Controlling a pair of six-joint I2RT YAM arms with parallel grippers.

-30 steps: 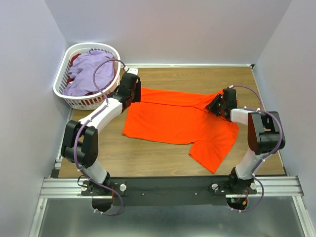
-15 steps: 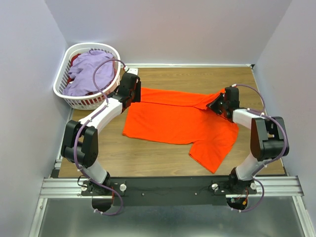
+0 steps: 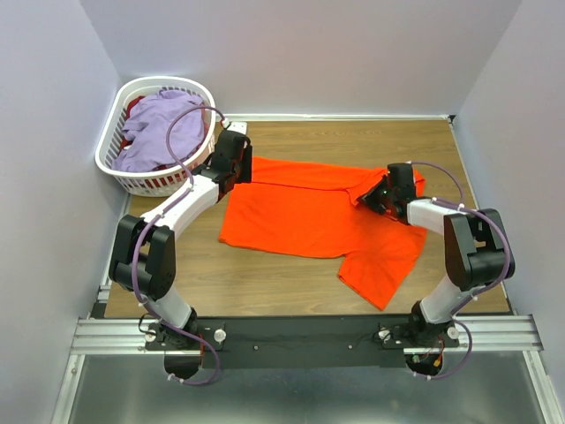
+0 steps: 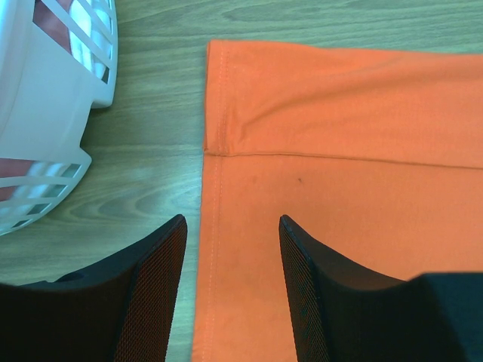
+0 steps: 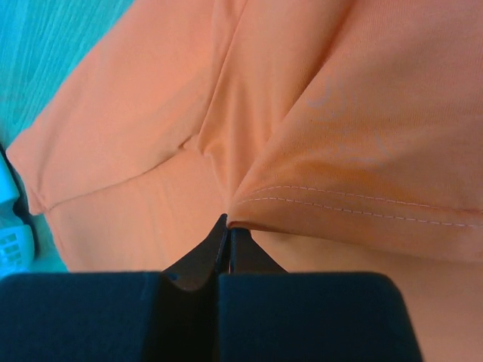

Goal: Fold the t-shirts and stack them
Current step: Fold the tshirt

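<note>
The orange t-shirt (image 3: 305, 212) lies spread on the wooden table, one sleeve toward the front right. My right gripper (image 3: 369, 196) is shut on a stitched edge of that shirt (image 5: 362, 113) at its far right part. In the right wrist view the jaws (image 5: 229, 222) pinch the hem, and cloth bunches into a fold above them. My left gripper (image 3: 240, 172) stands open over the shirt's left edge. In the left wrist view its fingers (image 4: 230, 220) straddle the seamed border (image 4: 215, 249), apart from the cloth. A lavender t-shirt (image 3: 159, 128) lies in the basket.
The white slotted laundry basket (image 3: 109, 140) stands at the far left corner, close to my left gripper, and its wall (image 4: 53, 98) shows in the left wrist view. Something red lies under the lavender cloth. Grey walls enclose the table on three sides.
My right gripper has closed on the orange shirt's edge and shifted left, drawing the cloth with it toward the middle. The left arm has not moved.
</note>
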